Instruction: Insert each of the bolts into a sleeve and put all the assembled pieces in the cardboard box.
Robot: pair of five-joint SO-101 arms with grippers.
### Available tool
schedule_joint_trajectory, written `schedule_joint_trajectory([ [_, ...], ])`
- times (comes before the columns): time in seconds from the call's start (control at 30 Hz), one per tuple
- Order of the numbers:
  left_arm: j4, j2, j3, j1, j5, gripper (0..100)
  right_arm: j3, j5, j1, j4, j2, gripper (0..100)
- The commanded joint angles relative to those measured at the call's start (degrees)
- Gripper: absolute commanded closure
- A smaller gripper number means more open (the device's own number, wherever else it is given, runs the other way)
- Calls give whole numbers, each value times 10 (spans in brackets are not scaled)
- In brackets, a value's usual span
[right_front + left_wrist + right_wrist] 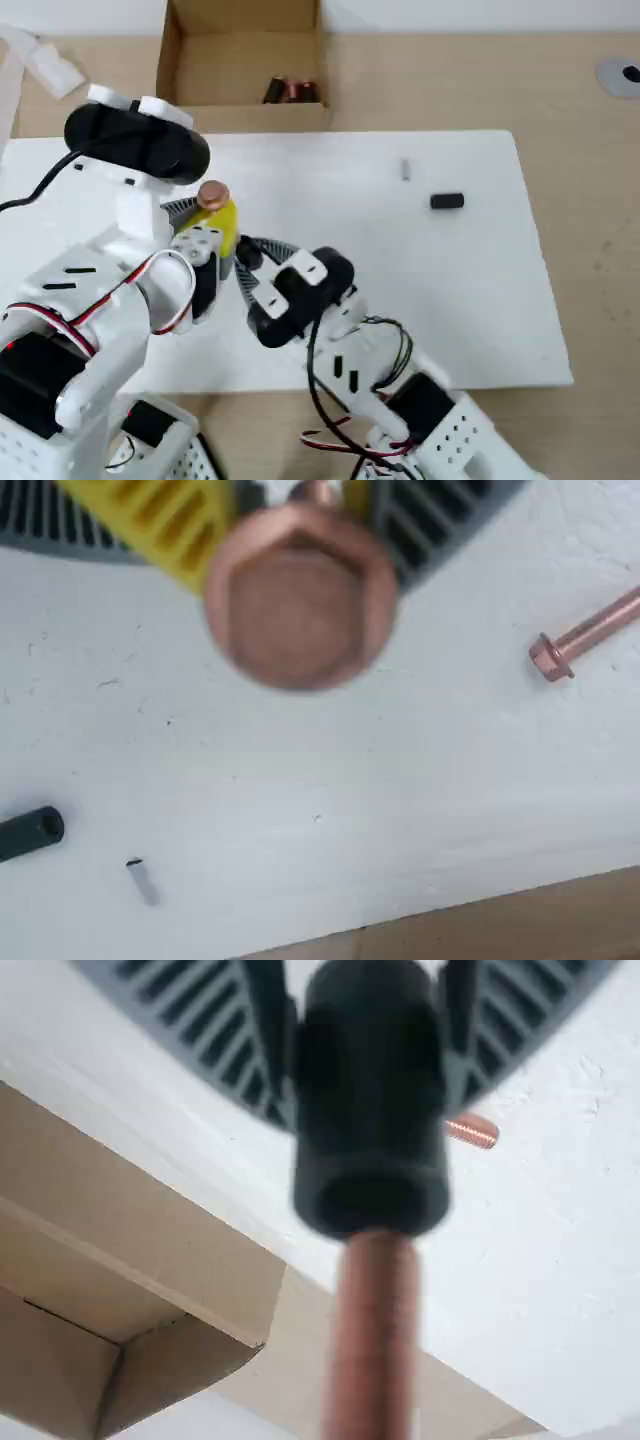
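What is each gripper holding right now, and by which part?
Left gripper grips a copper bolt just behind its head. Right gripper grips a black sleeve around its body, the bolt's threaded end at its open mouth.

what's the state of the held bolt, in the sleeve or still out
Just entering, it seems: in the right wrist view the bolt runs shaft-first into the mouth of the black sleeve. Depth: cannot tell.
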Motion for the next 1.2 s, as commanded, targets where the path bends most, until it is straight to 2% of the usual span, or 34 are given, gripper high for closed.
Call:
schedule_joint_trajectory([
  [0.0,-24,1,-10,-7,1,990,-7,-8,-10,-24,-8,988],
  [0.33,-41,1,15,-6,1,990,-2,-8,-10,-56,-8,988],
  [0.53,-39,1,3,38,1,990,0,-8,-10,-56,-8,988],
  [0.9,-13,5,-26,37,-4,991,0,-8,-10,-56,-8,988],
  [1.17,-1,3,-27,4,-11,991,0,-8,-9,-56,-8,988],
])
